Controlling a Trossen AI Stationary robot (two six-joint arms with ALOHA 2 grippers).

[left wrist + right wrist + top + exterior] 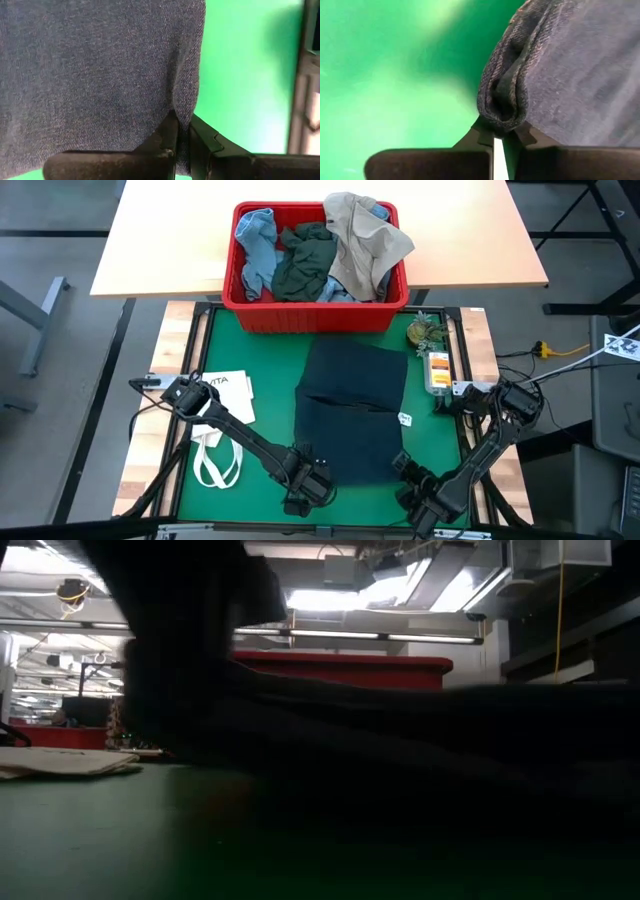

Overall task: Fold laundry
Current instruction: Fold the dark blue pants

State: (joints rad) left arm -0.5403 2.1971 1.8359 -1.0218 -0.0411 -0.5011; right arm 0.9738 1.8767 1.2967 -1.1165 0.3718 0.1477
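Dark navy jeans [350,405] lie folded flat on the green mat, filling most of the low view [420,740]. My left gripper [305,478] is at their near-left corner, shut on the cloth [182,127]. My right gripper [408,472] is at the near-right corner, shut on the cloth too [499,134]. The light blue piece [255,245], the dark green-grey piece [305,265] and the beige piece [365,235] sit heaped in the red basket. My left gripper pinches the jeans' near-left corner edge [186,112] between its two fingers. The cloth spreads away from the fingers over the green mat. My right gripper pinches the jeans' near-right corner, a thick rolled edge of several layers [504,102], between its two fingers, low over the mat.
A red basket [250,305] stands past the mat's far edge on a light wooden table. A white tote bag [228,392] with loop handles [215,462] lies left of the jeans. A small plant-like thing [425,332] and an orange-white item [438,370] sit at the right.
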